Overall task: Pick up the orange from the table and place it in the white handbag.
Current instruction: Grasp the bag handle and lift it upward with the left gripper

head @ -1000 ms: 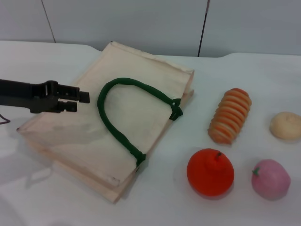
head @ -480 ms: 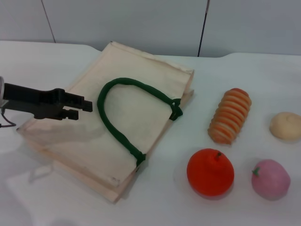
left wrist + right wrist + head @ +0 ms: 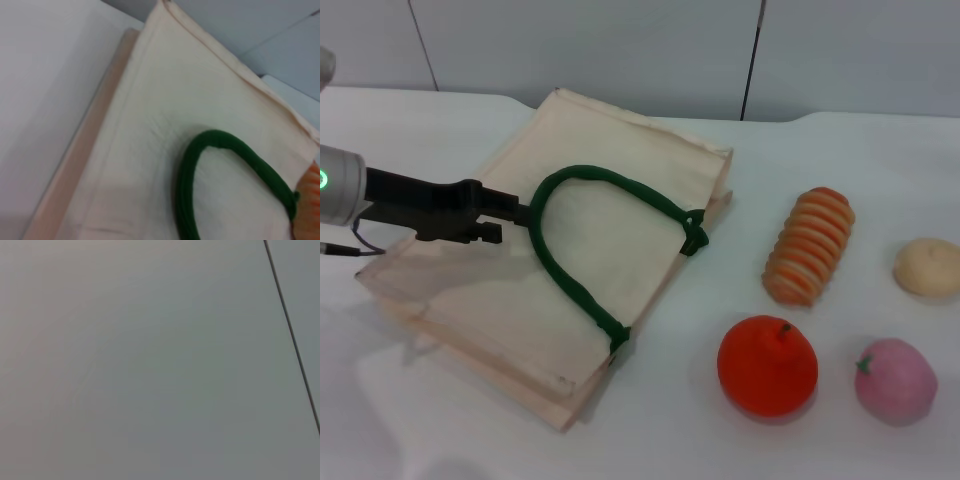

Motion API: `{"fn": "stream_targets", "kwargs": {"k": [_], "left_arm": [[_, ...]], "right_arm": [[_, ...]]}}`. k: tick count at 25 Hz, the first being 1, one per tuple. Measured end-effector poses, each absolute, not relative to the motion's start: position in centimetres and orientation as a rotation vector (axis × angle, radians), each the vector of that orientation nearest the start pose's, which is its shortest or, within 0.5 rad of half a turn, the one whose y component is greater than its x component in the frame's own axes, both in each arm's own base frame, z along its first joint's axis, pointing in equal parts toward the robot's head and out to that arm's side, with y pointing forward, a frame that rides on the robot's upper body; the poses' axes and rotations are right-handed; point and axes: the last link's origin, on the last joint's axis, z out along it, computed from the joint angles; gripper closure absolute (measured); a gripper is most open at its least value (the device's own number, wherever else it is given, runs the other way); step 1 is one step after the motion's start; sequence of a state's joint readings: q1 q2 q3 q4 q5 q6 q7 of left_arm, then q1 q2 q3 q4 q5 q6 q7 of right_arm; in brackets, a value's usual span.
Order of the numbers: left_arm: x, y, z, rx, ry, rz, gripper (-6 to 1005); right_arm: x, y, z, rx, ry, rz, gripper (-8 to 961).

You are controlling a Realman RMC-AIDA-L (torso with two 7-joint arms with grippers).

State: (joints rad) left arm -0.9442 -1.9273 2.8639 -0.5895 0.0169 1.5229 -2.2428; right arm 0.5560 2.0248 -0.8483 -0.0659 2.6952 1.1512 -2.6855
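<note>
The orange (image 3: 767,366), round and red-orange with a small stem nub, rests on the white table (image 3: 670,440) at the front right. The white handbag (image 3: 620,180) lies flat to its left, with its green rope handle (image 3: 560,265) looped on top. My left gripper (image 3: 513,222) reaches in over the bag's left part, fingers a little apart, tips right at the handle's left bend and holding nothing. The left wrist view shows the bag (image 3: 150,150) and the handle (image 3: 225,145). My right gripper is out of view.
A ribbed orange-tan bread piece (image 3: 810,245) lies behind the orange. A pink round fruit (image 3: 895,381) sits to the orange's right and a tan round piece (image 3: 927,267) at the far right. A grey wall stands behind the table.
My left gripper has moved rightward across the bag, from its left edge up to the green handle. The orange and the other pieces have not moved.
</note>
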Motion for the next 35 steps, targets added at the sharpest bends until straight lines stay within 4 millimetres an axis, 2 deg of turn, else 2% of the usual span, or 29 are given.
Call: {"fn": "stream_targets", "kwargs": {"k": [8,20,35], "left_arm": [[-28.9,39.9,5.3,-2.093,-1.861,-0.332,460],[-28.0,41.5,3.5,-2.086,-1.827,-0.322,481],[-27.6,42.3,1.8,-2.069,-1.812,-0.241,507]], "right_arm": [[33.6,37.5,5.6,-1.411,0.634,0.855,303],[33.4,37.7,5.5,-1.413,0.639,0.869,302],[33.3,37.8,5.5,-1.413,0.638,0.874,302]]}}
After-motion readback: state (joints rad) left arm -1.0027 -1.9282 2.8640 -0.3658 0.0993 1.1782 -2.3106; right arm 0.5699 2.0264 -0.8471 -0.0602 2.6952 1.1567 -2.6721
